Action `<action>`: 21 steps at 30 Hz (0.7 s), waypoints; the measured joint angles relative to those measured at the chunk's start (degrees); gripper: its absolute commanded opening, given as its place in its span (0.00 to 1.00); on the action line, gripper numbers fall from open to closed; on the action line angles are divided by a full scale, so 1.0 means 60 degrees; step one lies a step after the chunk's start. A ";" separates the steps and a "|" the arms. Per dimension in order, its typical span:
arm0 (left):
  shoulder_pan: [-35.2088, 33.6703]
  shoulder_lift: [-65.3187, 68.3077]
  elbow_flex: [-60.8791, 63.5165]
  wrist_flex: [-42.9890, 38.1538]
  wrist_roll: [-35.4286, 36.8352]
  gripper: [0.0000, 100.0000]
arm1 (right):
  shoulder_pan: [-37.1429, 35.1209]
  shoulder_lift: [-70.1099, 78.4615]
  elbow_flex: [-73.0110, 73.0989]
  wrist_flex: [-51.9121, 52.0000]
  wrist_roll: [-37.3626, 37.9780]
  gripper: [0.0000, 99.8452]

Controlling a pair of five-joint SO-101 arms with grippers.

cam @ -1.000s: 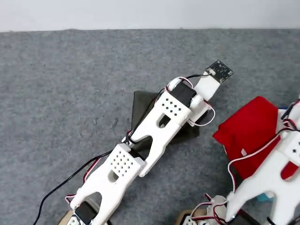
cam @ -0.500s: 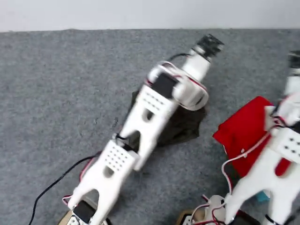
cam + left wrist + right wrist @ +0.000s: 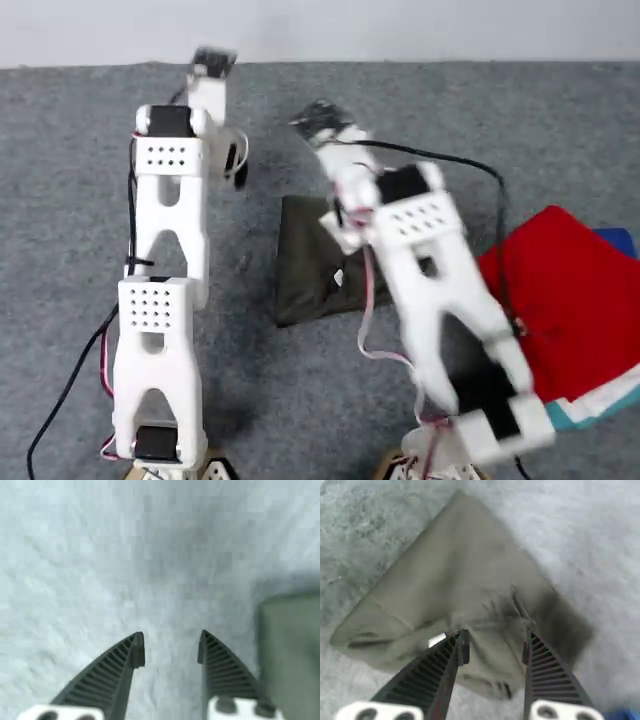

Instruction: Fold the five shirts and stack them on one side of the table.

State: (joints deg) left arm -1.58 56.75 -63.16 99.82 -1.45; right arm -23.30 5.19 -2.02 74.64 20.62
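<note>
A dark olive shirt (image 3: 305, 270) lies folded near the middle of the grey carpeted table (image 3: 90, 220). In the right wrist view my right gripper (image 3: 492, 645) hangs open just above the olive shirt (image 3: 455, 580), with nothing between its fingers. My left gripper (image 3: 170, 647) stands open over bare carpet, to the left of the shirt, whose edge (image 3: 292, 655) shows beside it. A red folded shirt (image 3: 570, 300) tops a stack at the table's right side, with blue (image 3: 620, 240) and pale layers (image 3: 600, 405) beneath.
The left arm (image 3: 165, 250) stands upright over the table's left half. The right arm (image 3: 440, 290) slants from the front edge across to the olive shirt. A pale wall (image 3: 320, 30) borders the table's far edge.
The left arm has moved off the olive shirt and swung to the left. The right arm has swung from the red stack to above the olive shirt.
</note>
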 measured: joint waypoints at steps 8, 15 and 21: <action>-0.0059 -0.0073 0.1568 -0.0029 0.0000 0.18 | -0.0103 0.3868 -0.3751 0.0908 0.0000 0.18; -0.0117 -0.0132 0.1626 -0.0044 0.0000 0.18 | 0.0073 0.5641 -0.4923 0.1348 0.0352 0.18; -0.0117 -0.0132 0.1626 -0.0044 0.0000 0.18 | 0.0762 0.5875 -0.5026 0.2051 0.0425 0.18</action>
State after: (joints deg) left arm -2.29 55.96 -53.41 99.56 -1.45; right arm -18.73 40.44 -32.18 86.95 23.16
